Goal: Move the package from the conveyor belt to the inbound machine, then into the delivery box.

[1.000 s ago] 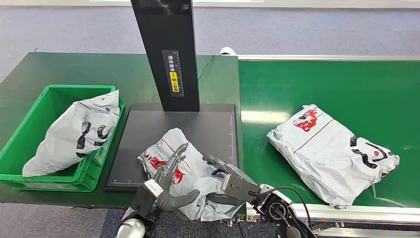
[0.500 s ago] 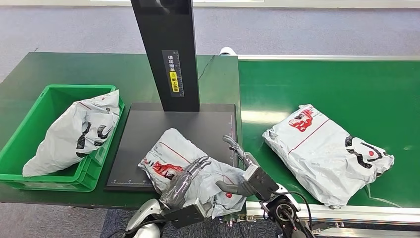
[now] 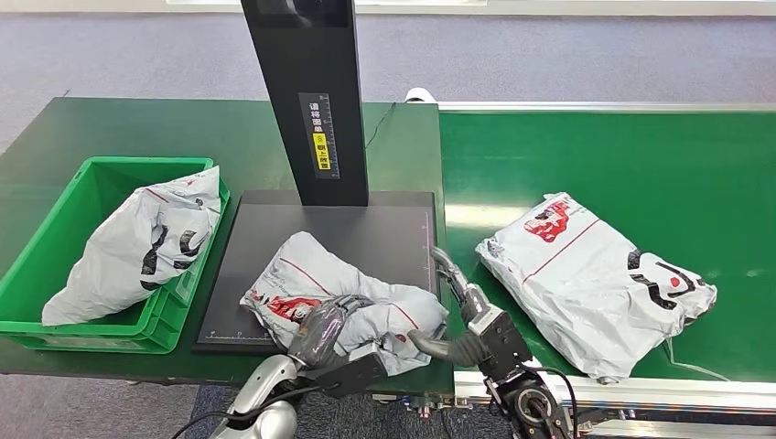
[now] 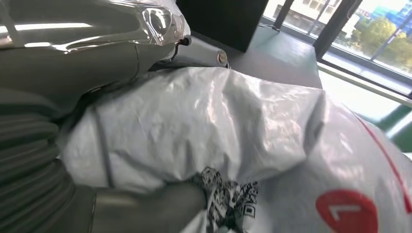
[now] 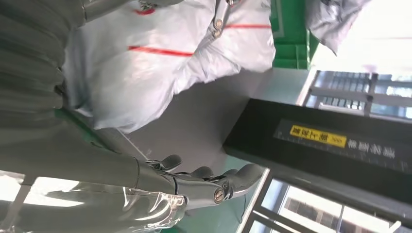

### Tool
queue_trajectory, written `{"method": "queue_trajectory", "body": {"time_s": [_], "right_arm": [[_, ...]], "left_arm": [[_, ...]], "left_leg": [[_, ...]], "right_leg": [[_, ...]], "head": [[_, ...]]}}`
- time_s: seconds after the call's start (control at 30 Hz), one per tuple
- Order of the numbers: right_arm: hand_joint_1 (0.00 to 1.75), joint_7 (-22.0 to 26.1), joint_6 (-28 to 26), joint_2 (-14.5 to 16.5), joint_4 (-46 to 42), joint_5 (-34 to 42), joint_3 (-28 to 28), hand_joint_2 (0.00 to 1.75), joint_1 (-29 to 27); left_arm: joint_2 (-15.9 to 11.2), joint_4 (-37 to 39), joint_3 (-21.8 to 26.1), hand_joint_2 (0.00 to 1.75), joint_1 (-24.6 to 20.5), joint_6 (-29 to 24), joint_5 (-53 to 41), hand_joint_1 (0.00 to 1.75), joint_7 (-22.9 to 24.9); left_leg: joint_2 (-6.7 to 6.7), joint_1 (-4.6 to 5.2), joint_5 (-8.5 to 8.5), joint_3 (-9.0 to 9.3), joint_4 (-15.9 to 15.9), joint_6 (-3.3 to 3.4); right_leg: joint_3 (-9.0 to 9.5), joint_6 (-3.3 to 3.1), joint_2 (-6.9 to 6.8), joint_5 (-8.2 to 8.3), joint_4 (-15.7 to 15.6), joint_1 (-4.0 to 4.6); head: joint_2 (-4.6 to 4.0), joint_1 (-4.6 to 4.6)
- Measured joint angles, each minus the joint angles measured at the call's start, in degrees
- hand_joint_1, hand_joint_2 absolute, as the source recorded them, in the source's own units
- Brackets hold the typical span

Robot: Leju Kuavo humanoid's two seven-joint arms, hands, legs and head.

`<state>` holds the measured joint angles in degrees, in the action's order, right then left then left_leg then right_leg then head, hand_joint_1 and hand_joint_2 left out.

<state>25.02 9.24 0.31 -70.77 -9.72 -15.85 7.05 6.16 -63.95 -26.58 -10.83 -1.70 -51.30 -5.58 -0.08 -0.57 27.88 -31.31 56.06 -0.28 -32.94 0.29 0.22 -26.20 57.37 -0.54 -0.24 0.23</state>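
Package: the white package is lying on the black plate of the inbound machine, at the plate's near edge, with its near end overhanging toward me.
Left hand: I am seeing my left hand wrapping over the near side of the package; in the left wrist view the thumb is pressing under the plastic and the fingers are curving over the top, so it is gripping the bag.
Right hand: my right hand is standing just beside the package's right end, its fingers apart and holding nothing.
Just changed: a second ago both hands were on the package; since then the right hand has been letting go and lifting clear, the left has been closing lower over the bag, and the bag has been crumpling and shifting slightly left on the plate.
Meaning: I am judging the handover to the left hand done, with the carry to the green delivery box next.
Other: a second package is waiting on the conveyor belt, and one is already lying in the box.
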Motion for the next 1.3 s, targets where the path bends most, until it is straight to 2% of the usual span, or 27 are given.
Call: {"method": "queue_trajectory", "body": {"time_s": [0.27,0.47,0.57,0.83,0.97,1.13,1.3], "right_arm": [[0.00,-1.07,-1.19,1.22,-1.31,3.23,2.91,1.75,-1.18],[0.00,-1.55,-1.87,1.75,-2.66,4.94,4.74,1.75,-2.31],[0.00,-1.55,-2.09,1.96,-3.22,5.65,5.29,1.75,-2.87],[0.00,-1.47,-2.95,2.59,-3.83,8.19,5.95,1.75,-3.63],[0.00,-1.42,-2.95,2.62,-3.81,8.92,5.95,1.75,-3.55],[0.00,-0.79,-3.38,2.61,-3.32,10.17,5.75,1.75,-2.87],[0.00,-0.14,-3.95,2.55,-2.59,11.05,5.31,1.75,-2.72]], "left_arm": [[0.54,-0.01,2.50,1.75,0.17,-1.91,2.20,1.75,-1.05],[0.78,-1.27,4.94,1.75,1.36,-6.01,4.85,1.75,-4.35],[0.86,-3.06,6.17,1.75,2.39,-9.29,7.44,1.75,-7.75],[1.03,-11.90,9.58,1.75,3.45,-25.34,12.75,1.75,-21.34],[0.78,-17.06,10.33,1.75,3.58,-31.73,12.87,1.75,-26.50],[1.01,-24.69,11.88,1.75,4.05,-33.85,10.61,1.75,-33.13],[2.48,-35.50,15.33,1.75,4.36,-33.99,7.10,1.75,-34.24]], "left_leg": [[0.00,0.00,0.00,0.07,0.00,0.00],[0.00,0.00,0.00,0.00,0.00,0.00],[0.00,0.00,0.00,-0.02,0.00,0.00],[0.00,0.00,0.00,-0.05,0.00,0.00],[-0.01,0.00,0.00,-0.07,0.00,0.00],[-0.02,0.00,0.00,-0.08,0.00,0.00],[-0.01,0.00,0.00,-0.08,0.00,0.00]], "right_leg": [[0.06,0.00,0.00,0.00,0.00,0.00],[0.01,0.00,0.00,0.00,0.00,0.00],[-0.02,0.00,0.00,-0.01,0.00,0.00],[-0.04,0.00,-0.01,-0.01,0.00,0.00],[-0.03,0.00,-0.02,0.00,0.00,0.00],[-0.04,0.00,-0.02,-0.01,0.00,0.00],[-0.05,0.00,-0.02,-0.01,0.00,0.00]], "head": [[0.00,0.00],[0.00,0.01],[0.00,0.00],[0.00,0.00],[0.00,-0.01],[0.00,0.01],[0.00,0.00]]}}
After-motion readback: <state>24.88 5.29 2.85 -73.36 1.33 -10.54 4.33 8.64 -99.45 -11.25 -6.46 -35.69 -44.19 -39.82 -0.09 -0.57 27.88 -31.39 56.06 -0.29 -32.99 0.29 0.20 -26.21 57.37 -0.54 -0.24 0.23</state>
